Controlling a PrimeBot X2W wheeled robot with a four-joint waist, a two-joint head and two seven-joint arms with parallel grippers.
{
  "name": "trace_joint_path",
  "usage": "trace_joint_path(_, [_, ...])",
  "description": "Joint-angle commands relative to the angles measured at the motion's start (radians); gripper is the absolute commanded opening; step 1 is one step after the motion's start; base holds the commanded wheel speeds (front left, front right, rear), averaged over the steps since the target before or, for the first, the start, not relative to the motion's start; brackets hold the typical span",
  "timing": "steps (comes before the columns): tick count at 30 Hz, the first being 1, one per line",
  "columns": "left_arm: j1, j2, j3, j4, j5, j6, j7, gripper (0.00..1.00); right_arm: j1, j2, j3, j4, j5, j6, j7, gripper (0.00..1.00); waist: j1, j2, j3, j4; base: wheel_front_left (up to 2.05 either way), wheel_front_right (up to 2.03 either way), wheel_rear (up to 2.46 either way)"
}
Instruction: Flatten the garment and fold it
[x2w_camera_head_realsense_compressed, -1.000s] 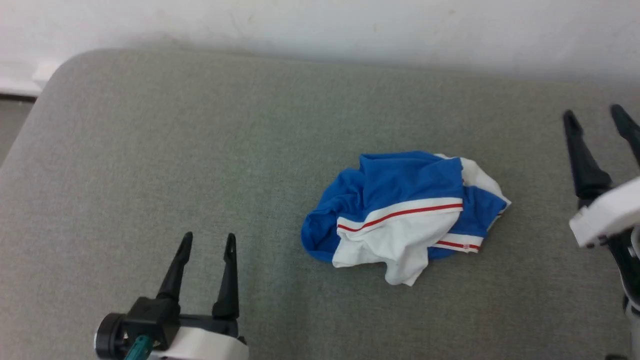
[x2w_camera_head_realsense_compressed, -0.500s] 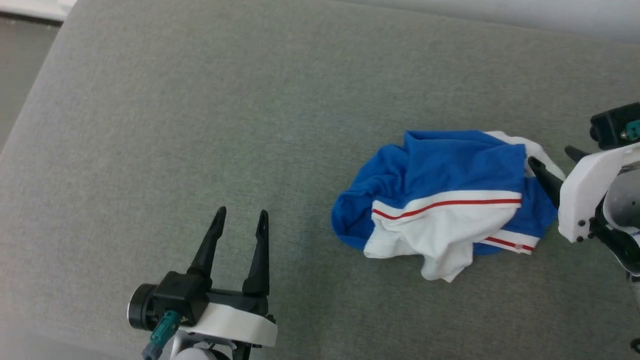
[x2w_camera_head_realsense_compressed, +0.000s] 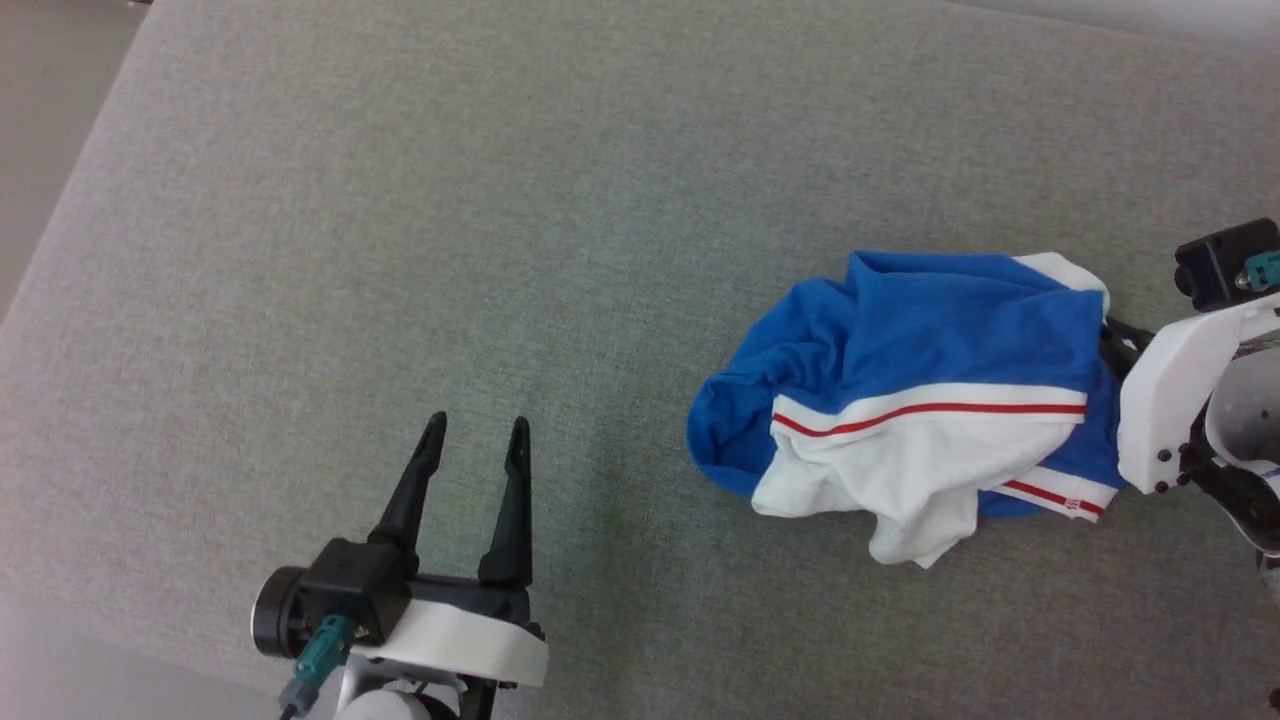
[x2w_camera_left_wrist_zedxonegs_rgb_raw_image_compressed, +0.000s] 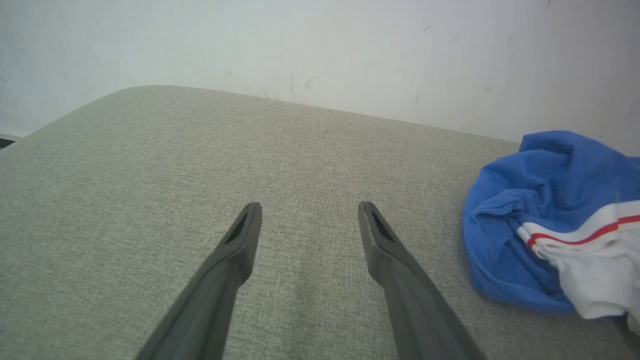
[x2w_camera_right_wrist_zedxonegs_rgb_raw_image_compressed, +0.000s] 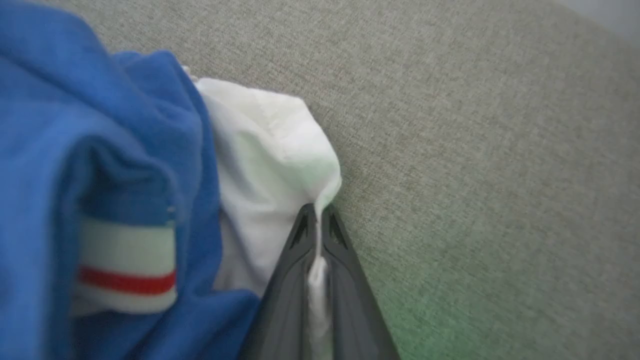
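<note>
The garment (x2w_camera_head_realsense_compressed: 930, 340) lies crumpled in a heap on a grey upholstered pad (x2w_camera_head_realsense_compressed: 500, 220), over toward the robot's right side, with bare grey cloth all around it. It is bright blue on top, with a white band crossed by a thin red stripe (x2w_camera_head_realsense_compressed: 930, 410) across its near half and a loose white flap hanging toward the front edge. The right end effector (x2w_camera_right_wrist_zedxonegs_rgb_raw_image_compressed: 316, 212) has come in at the heap's right edge. Its two dark fingers are pinched together on a fold of the white fabric, a sliver of which shows squeezed between them in the right wrist view. From the head view the bunched blue cloth stands in front of those fingertips, and the arm's white wrist housing (x2w_camera_head_realsense_compressed: 1165, 400) sits just beside the heap. The left end effector (x2w_camera_head_realsense_compressed: 477, 423) is well apart from the garment, down at the near left over bare pad. Its fingers are spread wide with nothing between them, pointing toward the far edge. A teal connector (x2w_camera_head_realsense_compressed: 320, 650) sticks out below its black wrist. Beyond the pad's rounded far edge stands a pale, scuffed wall (x2w_camera_left_wrist_zedxonegs_rgb_raw_image_compressed: 320, 45).
</note>
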Motion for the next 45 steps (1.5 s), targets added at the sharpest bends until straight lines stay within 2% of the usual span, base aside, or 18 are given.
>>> trace_joint_path(1, [-0.006, 0.0, 0.008, 0.006, 0.011, -0.006, -0.005, 1.0, 0.005, 0.01, -0.001, 0.02, -0.009, -0.001, -0.018, 0.0, -0.0001, 0.0, -0.046, -0.04, 0.0, 0.0, 0.0])
trace_joint_path(8, [0.043, 0.015, 0.044, 0.017, 0.011, -0.008, -0.005, 1.0, -0.012, 0.039, -0.142, -0.013, -0.011, -0.001, -0.118, 0.0, -0.0001, 0.0, -0.183, -0.124, 0.0, 0.0, 0.0])
trace_joint_path(11, [0.073, 0.026, 0.055, 0.016, 0.008, -0.004, -0.005, 1.0, 0.035, 0.04, -0.267, -0.064, -0.025, -0.001, -0.131, 0.0, -0.0001, 0.0, -0.223, -0.151, 0.0, 0.0, 0.0])
trace_joint_path(16, [0.113, 0.046, 0.07, 0.0, 0.001, 0.002, -0.003, 1.0, 0.215, 0.063, -0.553, -0.141, -0.078, -0.001, -0.14, 0.0, -0.0001, 0.0, -0.246, -0.177, 0.0, 0.0, 0.0])
trace_joint_path(18, [0.124, 0.054, 0.074, -0.005, 0.001, 0.006, 0.004, 1.0, 0.307, 0.094, -0.651, -0.156, -0.118, -0.001, -0.146, 0.0, -0.0001, 0.0, -0.248, -0.183, 0.0, 0.0, 0.0])
trace_joint_path(21, [0.139, 0.065, 0.078, -0.012, 0.0, 0.01, 0.015, 1.0, 0.421, 0.177, -0.753, -0.157, -0.144, -0.001, -0.157, 0.0, -0.0001, 0.0, -0.25, -0.193, 0.0, 0.0, 0.0])
trace_joint_path(25, [0.149, 0.079, 0.079, -0.022, 0.002, 0.014, 0.032, 1.0, 0.502, 0.26, -0.769, -0.123, -0.157, -0.001, -0.186, 0.0, -0.0001, 0.0, -0.256, -0.21, 0.0, 0.0, 0.0])
trace_joint_path(26, [0.148, 0.081, 0.078, -0.024, 0.003, 0.015, 0.036, 1.0, 0.508, 0.269, -0.757, -0.113, -0.165, -0.001, -0.197, 0.29, -0.0001, 0.0, -0.257, -0.214, 0.0, 0.0, 0.0])
trace_joint_path(27, [0.145, 0.083, 0.075, -0.027, 0.004, 0.014, 0.04, 1.0, 0.508, 0.273, -0.742, -0.108, -0.176, -0.001, -0.215, 0.95, -0.0001, 0.0, -0.259, -0.218, 0.0, 0.0, 0.0])
trace_joint_path(28, [0.142, 0.085, 0.072, -0.03, 0.006, 0.013, 0.044, 1.0, 0.503, 0.276, -0.727, -0.106, -0.185, -0.001, -0.235, 1.0, -0.0001, 0.0, -0.259, -0.221, 0.0, 0.0, 0.0])
trace_joint_path(31, [0.126, 0.084, 0.065, -0.04, 0.009, 0.012, 0.045, 1.0, 0.462, 0.281, -0.675, -0.13, -0.199, -0.001, -0.314, 1.0, -0.0001, 0.0, -0.258, -0.229, 0.0, 0.0, 0.0])
trace_joint_path(34, [0.119, 0.078, 0.059, -0.051, 0.01, 0.013, 0.038, 1.0, 0.422, 0.297, -0.639, -0.205, -0.217, -0.001, -0.416, 1.0, -0.0001, 0.0, -0.261, -0.234, 0.0, 0.0, 0.0])
trace_joint_path(37, [0.125, 0.072, 0.049, -0.061, 0.018, 0.017, 0.031, 1.0, 0.409, 0.348, -0.617, -0.312, -0.23, -0.001, -0.509, 1.0, -0.0001, 0.0, -0.263, -0.232, 0.0, 0.0, 0.0])
trace_joint_path(40, [0.137, 0.068, 0.04, -0.07, 0.024, 0.021, 0.025, 1.0, 0.443, 0.404, -0.6, -0.422, -0.246, -0.001, -0.572, 1.0, -0.0001, 0.0, -0.262, -0.227, 0.0, 0.0, 0.0])
trace_joint_path(43, [0.142, 0.066, 0.035, -0.073, 0.026, 0.024, 0.023, 1.0, 0.489, 0.416, -0.582, -0.463, -0.244, -0.001, -0.602, 1.0, -0.0001, 0.0, -0.258, -0.224, 0.0, 0.0, 0.0])
trace_joint_path(45, [0.145, 0.065, 0.035, -0.076, 0.027, 0.027, 0.02, 1.0, 0.536, 0.418, -0.559, -0.452, -0.18, -0.001, -0.631, 1.0, -0.0001, 0.0, -0.253, -0.228, 0.0, 0.0, 0.0])
